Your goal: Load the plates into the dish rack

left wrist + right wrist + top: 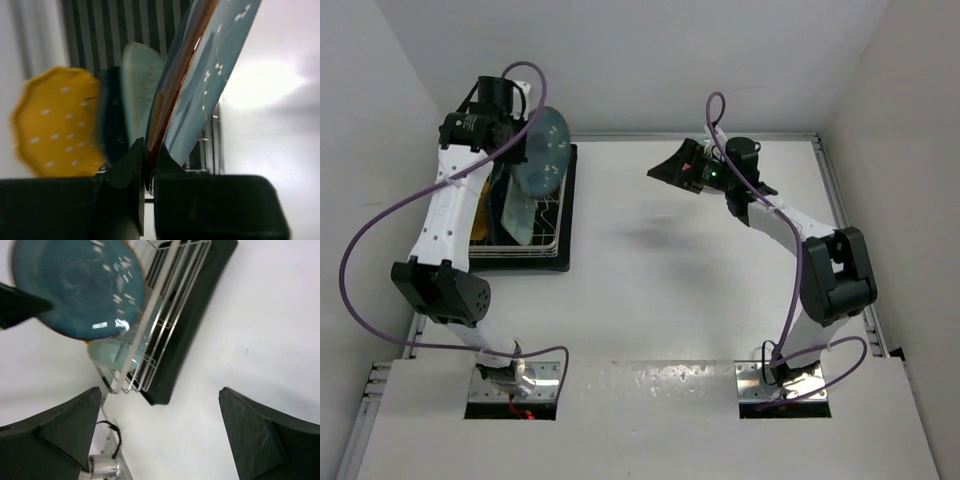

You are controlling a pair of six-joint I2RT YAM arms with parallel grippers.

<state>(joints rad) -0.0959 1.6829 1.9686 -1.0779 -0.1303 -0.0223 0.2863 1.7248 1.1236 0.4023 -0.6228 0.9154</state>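
Round teal glazed plate with a thin brownish rim hangs on edge above the silver wire dish rack in the upper left of the overhead view. The left gripper pinches its left rim, clamped tight on it. The step in hand looks to be slotting this plate.

Three others stand upright in the rack: a yellow-orange scalloped plate with pale dots, a dark blue plate whose edge is too blurred to read, and a pale green rounded-rectangular plate. I can find a fifth, pale teal plate partly behind the right gripper.

The next move probably calls for lowering the teal plate, kept near vertical, into a free gap between tines beside the pale green one, and letting go only once the rim is seated.

The glaze is glossy and throws bright highlights, so the plate is likely hard and slippery in a thin pinch. The rack is slim shiny rod over a matte black tray.

The right gripper is spread wide and holds nothing. It sits over the smooth white surface, upper right of centre and well apart from the rack.
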